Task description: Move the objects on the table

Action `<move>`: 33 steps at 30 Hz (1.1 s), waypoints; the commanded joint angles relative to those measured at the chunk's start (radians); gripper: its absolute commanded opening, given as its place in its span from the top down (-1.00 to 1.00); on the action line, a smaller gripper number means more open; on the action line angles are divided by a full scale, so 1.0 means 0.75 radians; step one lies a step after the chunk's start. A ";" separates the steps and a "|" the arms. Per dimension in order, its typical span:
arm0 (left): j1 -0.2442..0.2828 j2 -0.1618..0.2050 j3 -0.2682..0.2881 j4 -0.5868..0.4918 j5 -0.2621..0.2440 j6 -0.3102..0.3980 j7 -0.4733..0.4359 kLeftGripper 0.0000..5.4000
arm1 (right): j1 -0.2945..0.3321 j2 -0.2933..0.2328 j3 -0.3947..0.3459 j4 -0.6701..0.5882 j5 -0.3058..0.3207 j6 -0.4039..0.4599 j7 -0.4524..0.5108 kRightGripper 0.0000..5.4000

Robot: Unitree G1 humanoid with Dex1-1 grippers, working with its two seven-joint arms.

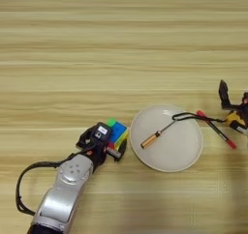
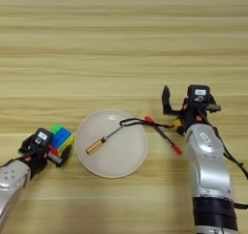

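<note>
Left eye view first: the left gripper [image 1: 115, 142] is right on the small multicoloured puzzle cube [image 1: 117, 131], jaws closing around its near side, just left of the round off-white plate [image 1: 186, 153] on the desk [image 1: 121, 49]. On the plate lies the thin tool [image 1: 151, 140], wooden handle toward the near left, the tape measure's black cord [image 1: 186, 115] looping over the far-right rim. The red pen [image 1: 216, 128] lies slanted just right of the plate, apart from it. Over on the right, the right gripper [image 2: 177, 113] hovers by the yellow tape measure [image 2: 178, 124]; one black finger stands up clear, jaws look spread, nothing held that I can see. My read: the cube is the step in hand, so lift it straight up before travelling, keeping clear of the plate's rim and that cord. The tape measure is mostly hidden behind the right gripper, only a yellow sliver showing, and how deep the cube sits between the left fingers is hard to make out.
</note>
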 commanded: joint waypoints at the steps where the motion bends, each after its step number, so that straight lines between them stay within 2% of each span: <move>1: -0.009 0.007 0.003 0.008 0.011 -0.012 0.008 -0.61 | 0.015 0.012 0.008 -0.019 0.001 -0.022 -0.001 -1.00; 11: 0.005 0.012 0.026 -0.031 0.005 -0.015 0.019 -0.24 | 0.017 0.052 -0.025 -0.016 0.046 -0.089 -0.008 -1.00; 14: 0.025 0.022 0.035 -0.057 -0.001 -0.009 0.013 -0.22 | 0.021 0.075 -0.054 -0.036 0.082 -0.137 -0.022 -1.00; 19: 0.073 0.048 0.073 -0.121 -0.015 0.000 0.009 -0.22 | 0.020 0.087 -0.052 -0.037 0.085 -0.165 -0.031 -1.00; 27: 0.213 0.101 0.151 -0.295 -0.042 0.040 -0.003 -0.22 | 0.005 0.095 -0.046 -0.016 0.085 -0.185 -0.033 -1.00; 30: 0.261 0.101 0.183 -0.315 -0.049 0.052 0.007 -0.22 | -0.011 0.094 -0.048 0.009 0.089 -0.195 -0.031 -1.00; 33: 0.267 0.093 0.198 -0.287 -0.048 0.049 0.018 -0.22 | -0.021 0.092 -0.049 0.028 0.090 -0.204 -0.028 -1.00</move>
